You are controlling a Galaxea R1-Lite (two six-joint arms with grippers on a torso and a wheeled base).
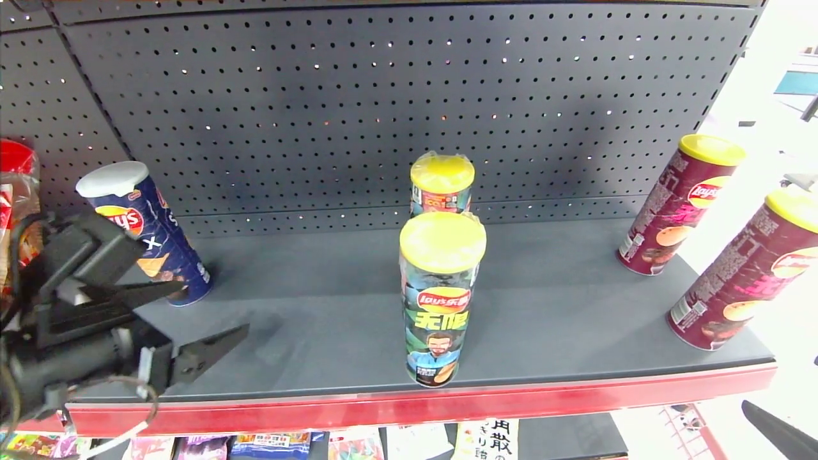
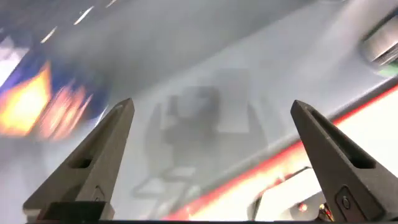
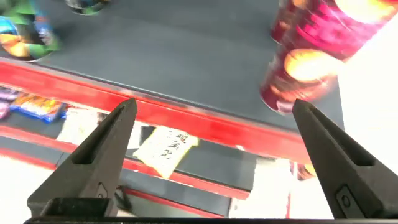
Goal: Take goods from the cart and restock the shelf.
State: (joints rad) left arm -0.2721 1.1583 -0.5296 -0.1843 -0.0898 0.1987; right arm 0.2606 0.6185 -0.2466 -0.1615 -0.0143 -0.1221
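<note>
Left gripper [image 1: 216, 308], jaws spread wide and empty, hangs over the shelf's [image 1: 543, 306] left front just beside a blue chip can [image 1: 144, 233], while the right gripper [image 3: 211, 109], likewise spread and empty, sits low before the shelf's right end near a maroon chip can [image 1: 744, 275].

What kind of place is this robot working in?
Probably a shop aisle, or a mock-up of one: a dark shelf with a perforated back panel, chip cans standing on it, and packaged snacks on the tier below.
</note>
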